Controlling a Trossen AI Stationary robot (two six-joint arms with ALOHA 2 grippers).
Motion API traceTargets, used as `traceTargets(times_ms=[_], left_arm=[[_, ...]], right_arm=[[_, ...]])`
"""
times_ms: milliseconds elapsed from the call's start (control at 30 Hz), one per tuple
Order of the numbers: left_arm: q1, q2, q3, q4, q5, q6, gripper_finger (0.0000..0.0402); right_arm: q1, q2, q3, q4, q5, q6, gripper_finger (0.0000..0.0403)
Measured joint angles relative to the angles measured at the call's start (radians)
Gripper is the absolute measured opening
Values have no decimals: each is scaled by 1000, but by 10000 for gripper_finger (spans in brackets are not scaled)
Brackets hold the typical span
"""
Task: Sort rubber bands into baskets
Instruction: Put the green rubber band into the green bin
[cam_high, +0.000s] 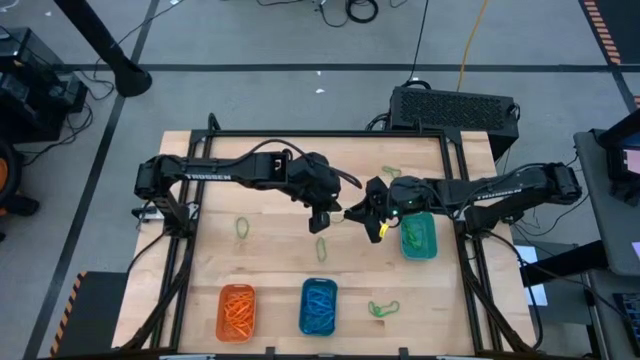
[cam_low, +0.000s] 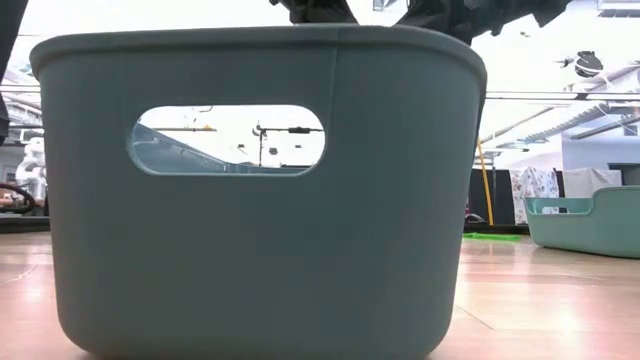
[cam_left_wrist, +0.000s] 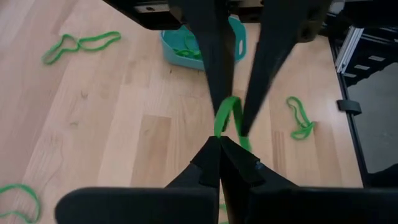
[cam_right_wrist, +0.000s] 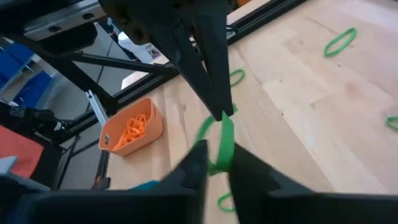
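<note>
A green rubber band (cam_left_wrist: 227, 112) hangs in the air over the middle of the table, between my two grippers. My left gripper (cam_left_wrist: 221, 144), reaching in from the table's left (cam_high: 325, 217), is shut on it. My right gripper (cam_right_wrist: 217, 163) comes from the right (cam_high: 372, 215), and its fingers are closed in on the same band (cam_right_wrist: 224, 140). The teal basket (cam_high: 418, 236) with green bands stands just right of the grippers. The orange basket (cam_high: 237, 311) and the blue basket (cam_high: 318, 306) stand by the near edge. More green bands (cam_high: 241, 227) (cam_high: 321, 247) lie flat on the wood. My left gripper pinches one end of the band's loop (cam_left_wrist: 219, 127) between its two fingertips, slanting down from the table's left. The band is lifted clear of the table. My right gripper has the loop's other part (cam_right_wrist: 221, 154) between its two fingers, coming almost level from the table's right. The band runs up from them to the left fingertips.
Loose green bands lie at the near right (cam_high: 383, 307) and the far right (cam_high: 390, 172). A black frame (cam_high: 455, 200) borders the table. One basket's wall (cam_low: 260, 200) fills the low view; another basket (cam_low: 590, 218) shows behind it.
</note>
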Motion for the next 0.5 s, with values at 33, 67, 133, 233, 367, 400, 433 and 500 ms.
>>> traceTargets(times_ms=[33,67,133,233,367,400,433,500], left_arm=[[0,0,0,0,0,4,8],[-1,0,0,0,0,10,14],[-4,0,0,-1,0,29,29],[-9,0,0,-14,0,59,58],[-9,0,0,-92,0,81,99],[-7,0,0,-121,0,80,107],[-5,0,0,-152,0,80,115],[-2,0,0,-222,0,87,125]], right_arm=[[0,0,0,1,0,-11,34],[0,0,0,1,0,-25,18],[0,0,0,2,4,-39,10],[0,0,0,-3,4,-41,3],[-1,-27,0,-88,4,-40,1],[-2,-36,1,-127,4,-38,1],[-2,-47,1,-172,4,-26,1],[-3,-69,1,-280,4,9,1]])
